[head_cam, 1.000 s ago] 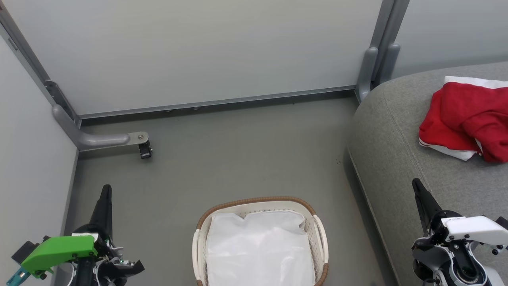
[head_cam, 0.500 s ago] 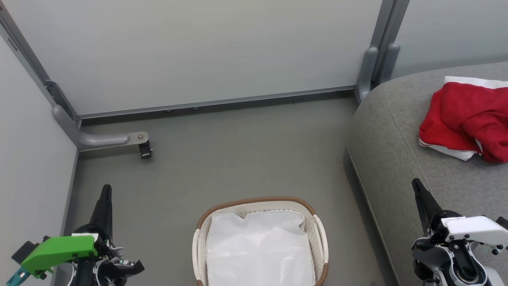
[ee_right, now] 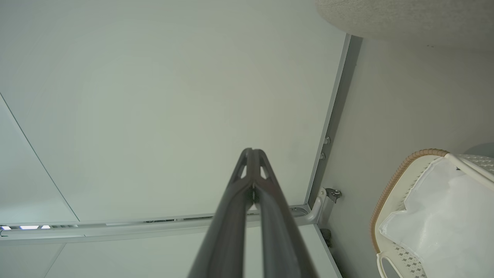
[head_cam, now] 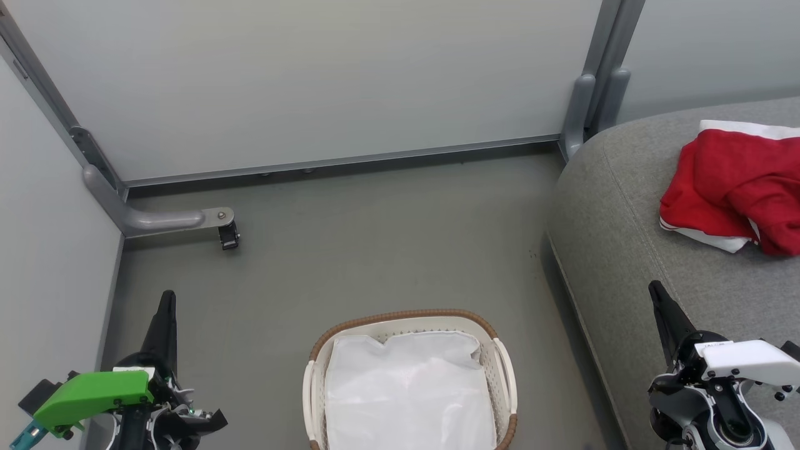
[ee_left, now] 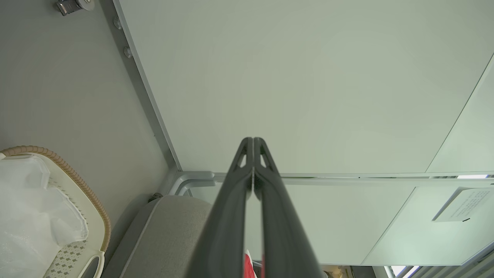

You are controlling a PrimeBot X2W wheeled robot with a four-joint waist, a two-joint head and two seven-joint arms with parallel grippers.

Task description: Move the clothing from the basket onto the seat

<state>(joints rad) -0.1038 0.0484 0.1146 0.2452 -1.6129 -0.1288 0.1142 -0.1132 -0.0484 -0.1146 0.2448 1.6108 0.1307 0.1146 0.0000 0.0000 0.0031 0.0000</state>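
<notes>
a: from the head, what did we see of the clothing?
b: we saw it heaped red on the seat, its right part cut off by the frame edge. the basket stood on the floor, its near end cropped, a white liner hiding its bottom.
a: and the left wrist?
b: we found the left gripper clenched on nothing; its fingers hid all but a red sliver of the clothing.
a: the right wrist?
b: we saw the right gripper pressed closed and empty too, the basket cut by the right edge, the seat a pale strip at the top.
</notes>
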